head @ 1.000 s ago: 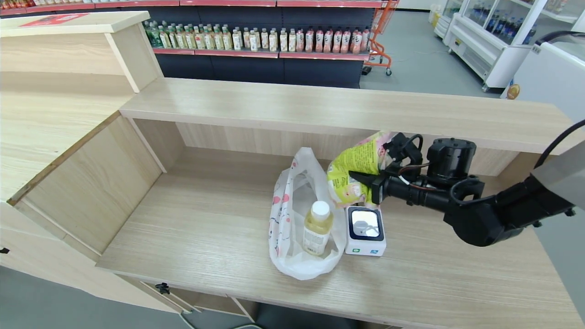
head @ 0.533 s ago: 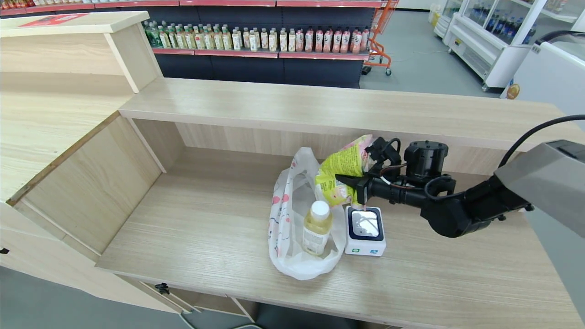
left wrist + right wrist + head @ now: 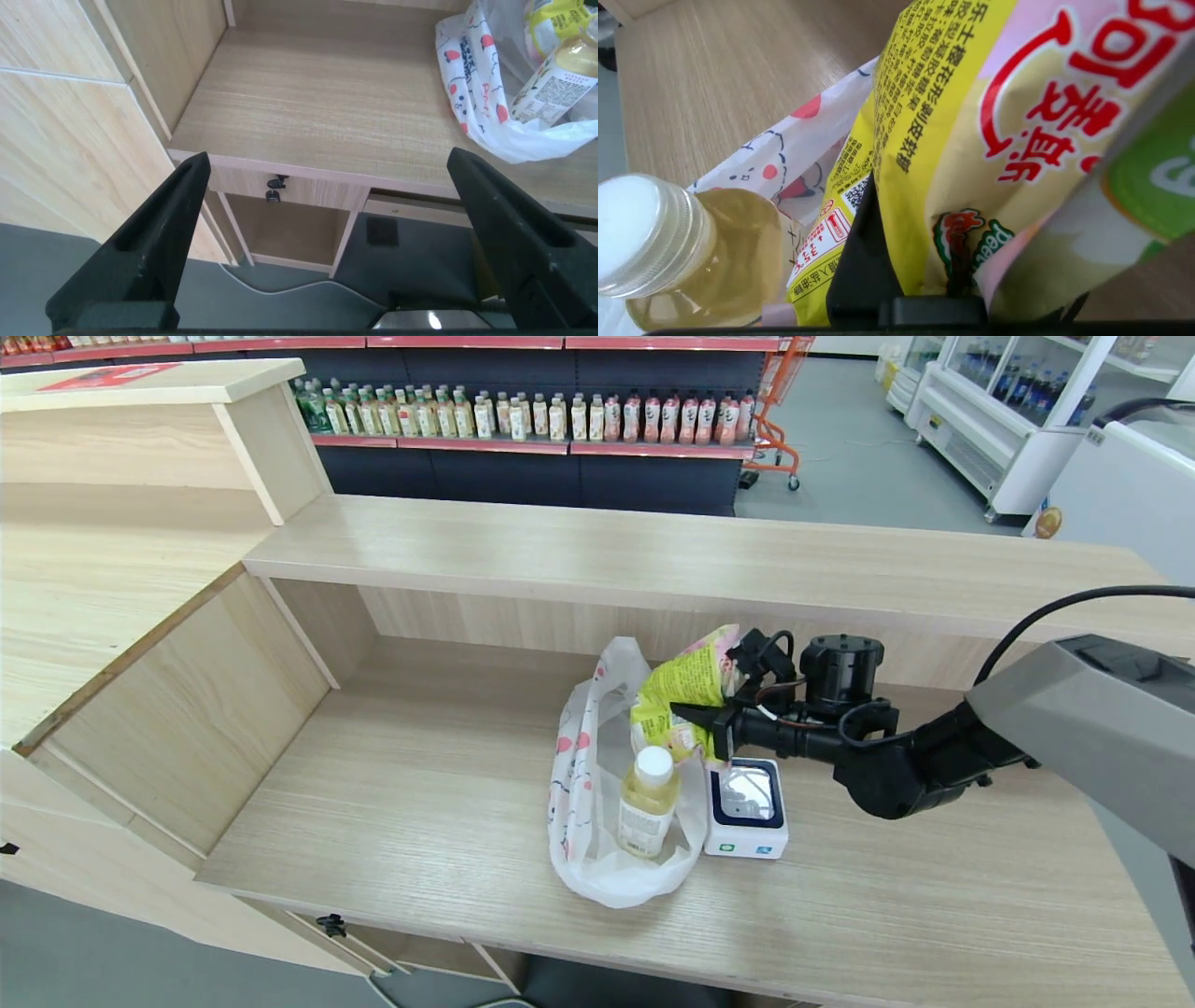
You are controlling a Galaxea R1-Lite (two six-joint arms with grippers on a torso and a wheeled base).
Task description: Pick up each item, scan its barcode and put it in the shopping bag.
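Observation:
A yellow-green snack bag [image 3: 677, 695] hangs in my right gripper [image 3: 693, 703], which is shut on it. It is over the far right rim of the white shopping bag [image 3: 579, 784], just behind the cap of a bottle of yellow drink [image 3: 648, 803] standing inside. In the right wrist view the snack bag [image 3: 971, 140] is close up, with a black finger [image 3: 864, 271] against it and the bottle [image 3: 682, 252] and the shopping bag [image 3: 775, 159] below. The white scanner [image 3: 747, 807] stands right of the shopping bag. My left gripper [image 3: 329, 163] is open and holds nothing, low before the counter's front edge.
A raised wooden shelf [image 3: 709, 560] runs along the back of the counter [image 3: 392, 803], and a side panel [image 3: 187, 709] closes it on the left. Bare worktop lies left of the shopping bag and right of the scanner. Store shelves of bottles [image 3: 523, 415] stand behind.
My right arm has carried the snack bag leftward, from above the scanner to over the shopping bag's mouth. The bottle, shopping bag and scanner have stayed put.

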